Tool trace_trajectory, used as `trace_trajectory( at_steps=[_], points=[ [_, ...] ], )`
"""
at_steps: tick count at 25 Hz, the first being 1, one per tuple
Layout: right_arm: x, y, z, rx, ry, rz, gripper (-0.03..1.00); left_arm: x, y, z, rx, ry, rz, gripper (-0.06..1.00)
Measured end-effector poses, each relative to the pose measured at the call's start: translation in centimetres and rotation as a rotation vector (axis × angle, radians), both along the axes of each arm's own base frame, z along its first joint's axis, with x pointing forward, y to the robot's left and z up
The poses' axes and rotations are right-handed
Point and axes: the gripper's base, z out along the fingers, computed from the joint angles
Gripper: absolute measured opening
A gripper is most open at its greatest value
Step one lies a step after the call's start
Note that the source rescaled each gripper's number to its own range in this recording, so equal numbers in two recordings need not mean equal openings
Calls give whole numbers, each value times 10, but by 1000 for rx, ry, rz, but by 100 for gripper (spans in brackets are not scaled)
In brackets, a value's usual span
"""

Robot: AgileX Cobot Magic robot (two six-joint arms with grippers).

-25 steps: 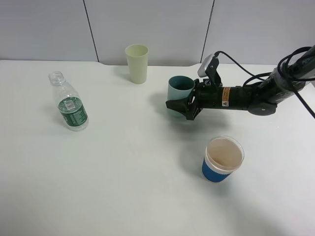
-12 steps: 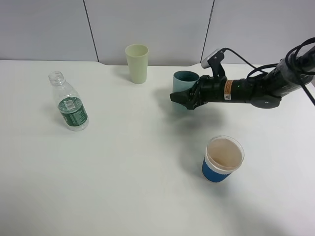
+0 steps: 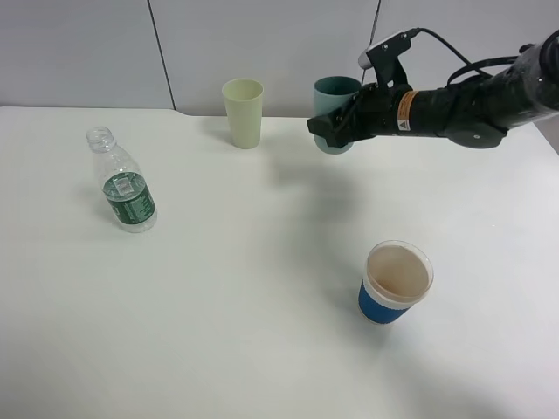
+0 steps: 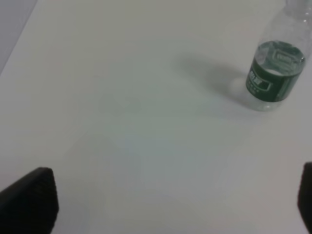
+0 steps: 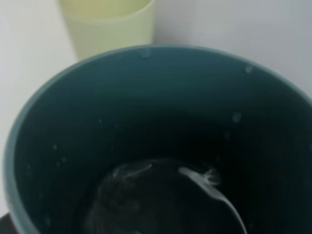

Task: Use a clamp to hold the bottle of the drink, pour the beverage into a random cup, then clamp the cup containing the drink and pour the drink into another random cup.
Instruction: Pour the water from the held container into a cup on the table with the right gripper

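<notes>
My right gripper (image 3: 329, 131) is shut on a teal cup (image 3: 337, 98) and holds it upright in the air at the back of the table. A pale yellow cup (image 3: 243, 112) stands just to its left. In the right wrist view the teal cup (image 5: 161, 122) fills the frame with a little clear liquid at its bottom, and the yellow cup (image 5: 107, 24) stands right behind it. The clear bottle (image 3: 124, 182) with a green label stands uncapped at the left. The left wrist view shows the bottle (image 4: 275, 73) ahead of my open left gripper (image 4: 168, 197), whose jaws are spread wide and hold nothing.
A blue cup (image 3: 395, 285) with a pale lining stands at the front right of the white table (image 3: 218, 305). A grey panelled wall closes off the back edge. The left arm does not show in the exterior high view.
My right gripper has lifted the teal cup off the table and carried it up and back, toward the far edge beside the yellow cup. The bottle and the other cups have stayed put.
</notes>
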Motion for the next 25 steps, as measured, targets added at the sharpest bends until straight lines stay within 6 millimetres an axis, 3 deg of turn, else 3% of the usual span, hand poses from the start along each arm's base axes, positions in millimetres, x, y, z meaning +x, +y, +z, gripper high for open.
trace_trajectory(
  at_steps=[15, 25],
  points=[
    [37, 45, 64, -109, -112, -133, 1, 0, 0, 0, 0, 0, 0, 100],
    [56, 67, 61, -191, -107, -198, 1, 0, 0, 0, 0, 0, 0, 100]
  ],
)
